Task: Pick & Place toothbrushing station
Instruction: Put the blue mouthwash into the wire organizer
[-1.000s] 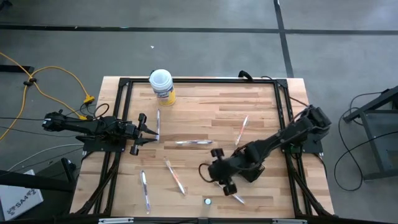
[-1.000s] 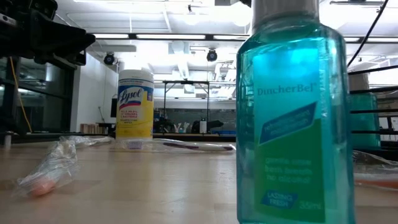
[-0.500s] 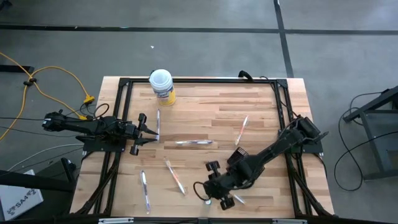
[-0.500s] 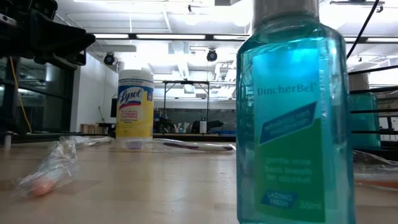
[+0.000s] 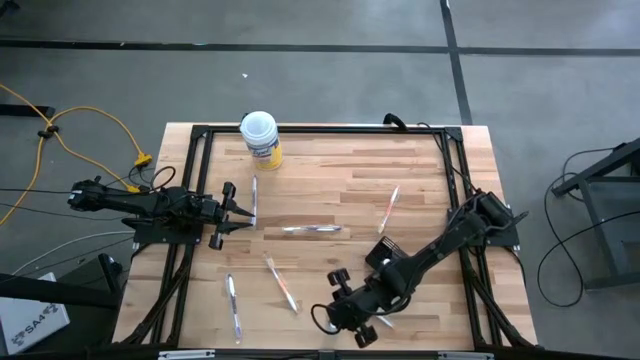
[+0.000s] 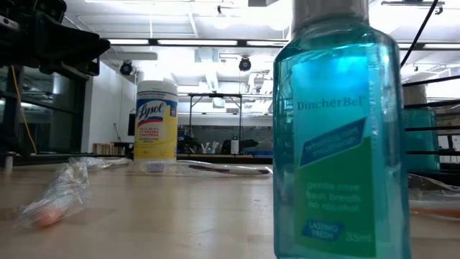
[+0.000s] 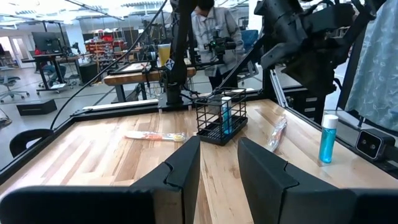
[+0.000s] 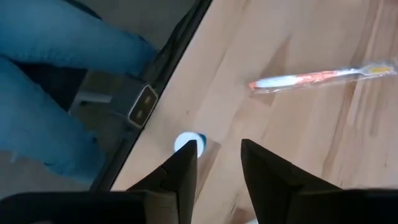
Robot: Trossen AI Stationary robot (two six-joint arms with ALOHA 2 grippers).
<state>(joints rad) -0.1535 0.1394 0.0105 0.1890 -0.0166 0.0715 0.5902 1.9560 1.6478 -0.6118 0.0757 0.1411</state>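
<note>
Right, your right gripper [image 5: 338, 316] has swung from mid-table down to the front edge and now hangs over the blue bottle [image 6: 338, 129]. Its fingers are spread and empty, and the bottle's white cap [image 8: 185, 142] shows just past them. The toothbrushing station [image 7: 221, 118] sits untouched in the table's right half; from above it looks like the black block beside the right arm. Your left gripper [image 5: 240, 208] hasn't moved from the left edge, fingers parted and empty.
</note>
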